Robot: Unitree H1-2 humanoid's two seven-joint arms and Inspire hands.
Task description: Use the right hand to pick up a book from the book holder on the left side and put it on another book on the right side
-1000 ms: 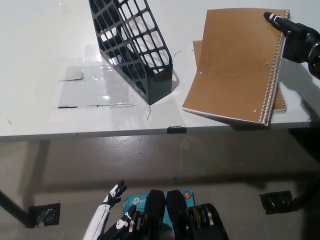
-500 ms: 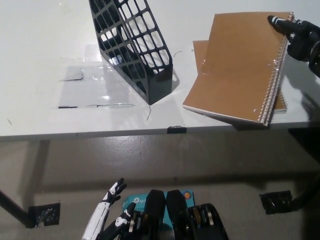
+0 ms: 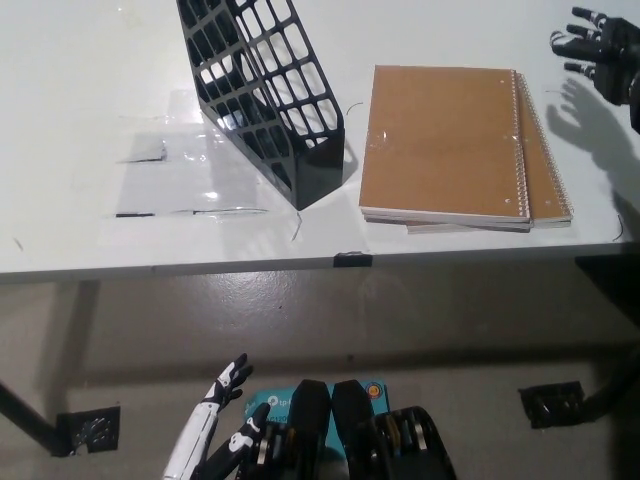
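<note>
From my remote seat, far left of the white table (image 3: 80, 60): a clear plastic sheet (image 3: 175, 165) lies flat on it, with dark tape marks at its edges. Just right of that I see the black mesh book holder (image 3: 265, 95), upright, leaning a bit toward upper left, its solid base near the table's front edge. I can see through the grid; no book inside it.

Below the table, lower left, my white left hand (image 3: 225, 385) hangs low beside the body, over the floor, fingers spread apart, holding nothing. It's idle.

Right of the holder, close to it but not touching: the brown spiral notebook (image 3: 440, 140) lies flat on top of the second brown notebook (image 3: 548, 150). The upper one is offset to the left, so only a strip of the lower book with its own spiral shows along the right side, and a sliver at the front. Both spirals run along the right edges. The stack sits near the table's front edge.

Far right, top corner: my black right hand (image 3: 598, 48) hovers above the table, well clear of the books, fingers splayed wide, nothing in it. Its shadow (image 3: 590, 120) falls on the table just right of the stack.

On the floor at lower right, a dark object (image 3: 550, 403), too dim to identify.
</note>
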